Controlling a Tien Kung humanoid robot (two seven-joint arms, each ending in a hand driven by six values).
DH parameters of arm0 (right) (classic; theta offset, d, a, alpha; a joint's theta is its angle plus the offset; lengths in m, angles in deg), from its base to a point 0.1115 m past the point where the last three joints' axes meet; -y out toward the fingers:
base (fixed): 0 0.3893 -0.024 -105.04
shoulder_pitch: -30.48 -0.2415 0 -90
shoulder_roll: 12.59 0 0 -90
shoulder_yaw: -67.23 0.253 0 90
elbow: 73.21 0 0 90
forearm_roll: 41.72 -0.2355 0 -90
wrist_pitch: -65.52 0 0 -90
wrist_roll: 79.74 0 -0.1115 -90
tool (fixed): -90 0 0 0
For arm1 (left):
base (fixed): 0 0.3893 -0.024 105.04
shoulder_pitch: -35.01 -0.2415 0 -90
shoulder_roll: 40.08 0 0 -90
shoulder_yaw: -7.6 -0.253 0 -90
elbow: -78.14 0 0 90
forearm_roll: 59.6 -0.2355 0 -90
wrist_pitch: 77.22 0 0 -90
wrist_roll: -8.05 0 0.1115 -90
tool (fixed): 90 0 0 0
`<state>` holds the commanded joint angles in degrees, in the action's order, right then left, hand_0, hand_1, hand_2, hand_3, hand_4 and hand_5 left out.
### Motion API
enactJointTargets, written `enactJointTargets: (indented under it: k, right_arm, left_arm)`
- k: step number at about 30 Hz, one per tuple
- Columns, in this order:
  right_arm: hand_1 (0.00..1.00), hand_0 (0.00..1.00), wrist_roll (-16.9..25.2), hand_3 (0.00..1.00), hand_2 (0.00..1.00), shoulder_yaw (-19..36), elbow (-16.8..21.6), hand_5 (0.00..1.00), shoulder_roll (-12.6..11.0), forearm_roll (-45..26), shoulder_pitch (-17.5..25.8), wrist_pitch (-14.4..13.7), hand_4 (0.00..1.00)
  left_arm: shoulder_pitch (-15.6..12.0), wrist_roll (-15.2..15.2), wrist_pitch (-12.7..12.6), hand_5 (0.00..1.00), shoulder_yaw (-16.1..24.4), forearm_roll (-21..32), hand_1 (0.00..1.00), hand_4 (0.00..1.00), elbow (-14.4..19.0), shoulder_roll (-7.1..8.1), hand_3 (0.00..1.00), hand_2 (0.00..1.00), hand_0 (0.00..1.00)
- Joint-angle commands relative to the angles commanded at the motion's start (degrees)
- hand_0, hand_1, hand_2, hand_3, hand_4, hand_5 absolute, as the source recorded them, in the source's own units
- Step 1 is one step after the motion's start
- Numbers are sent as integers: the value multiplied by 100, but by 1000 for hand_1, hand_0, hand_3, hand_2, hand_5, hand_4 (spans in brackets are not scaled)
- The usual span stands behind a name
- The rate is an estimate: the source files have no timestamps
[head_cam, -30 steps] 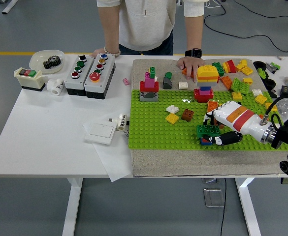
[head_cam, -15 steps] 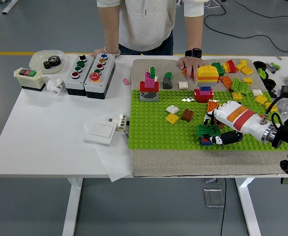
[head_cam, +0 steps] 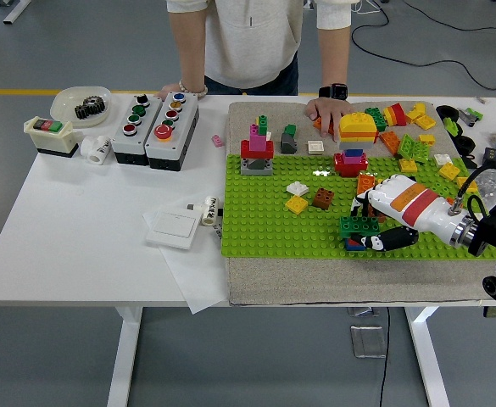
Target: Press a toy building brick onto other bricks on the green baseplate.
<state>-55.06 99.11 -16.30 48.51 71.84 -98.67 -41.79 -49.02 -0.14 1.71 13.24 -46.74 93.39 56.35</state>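
Note:
A green baseplate (head_cam: 264,216) lies on a grey mat. My right hand (head_cam: 383,222), white with an orange band, comes in from the right and is shut on a dark green brick (head_cam: 359,225). The brick sits on top of a red and blue brick (head_cam: 354,244) at the plate's front right. Small brick stacks stand on the plate: a grey, red and pink one (head_cam: 257,153), a red and blue one (head_cam: 350,161), and yellow, white and brown bricks (head_cam: 309,197) in the middle. The left arm is out of view.
Loose bricks (head_cam: 400,131) lie at the back right of the mat. A person stands at the far side with a hand (head_cam: 324,108) resting on the mat. Two button boxes (head_cam: 154,123), a switch (head_cam: 51,136), a bowl with gears (head_cam: 82,103) and a white wall switch (head_cam: 173,227) are on the left.

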Motion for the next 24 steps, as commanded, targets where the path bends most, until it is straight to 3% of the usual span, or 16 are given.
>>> enactJointTargets:
  k: [24]
  right_arm:
    - [408,401,40,523,481,5,24,335,9,-4,-7,19,689]
  left_arm:
    - [-1,-14,2,819,20,-52,627,848,-3,2,800,788,542]
